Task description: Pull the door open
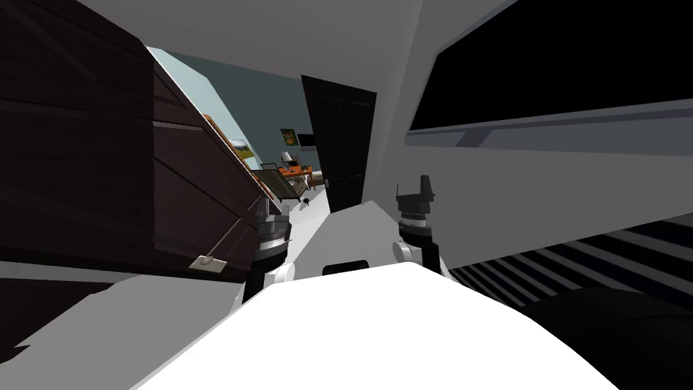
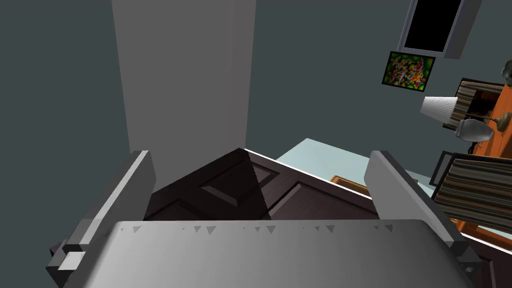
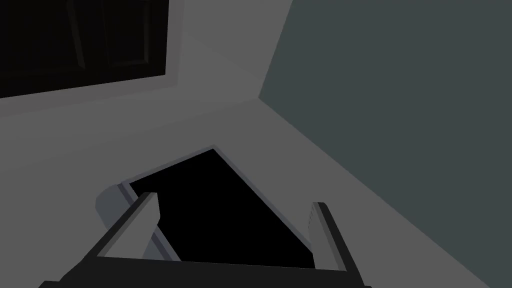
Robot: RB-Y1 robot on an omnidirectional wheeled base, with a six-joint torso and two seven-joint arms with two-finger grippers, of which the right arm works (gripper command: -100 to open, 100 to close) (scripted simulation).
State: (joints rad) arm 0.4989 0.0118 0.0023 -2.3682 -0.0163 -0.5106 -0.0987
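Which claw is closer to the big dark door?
Left. The left claw is right beside the dark door; the right claw is farther off, by the grey wall.

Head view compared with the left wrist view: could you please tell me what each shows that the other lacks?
Head view adds the pale lever handle on the dark brown panelled door and the right claw. Left wrist view adds a close look at the left claw, open with nothing inside. Shared: the left claw, that door and a green framed picture.
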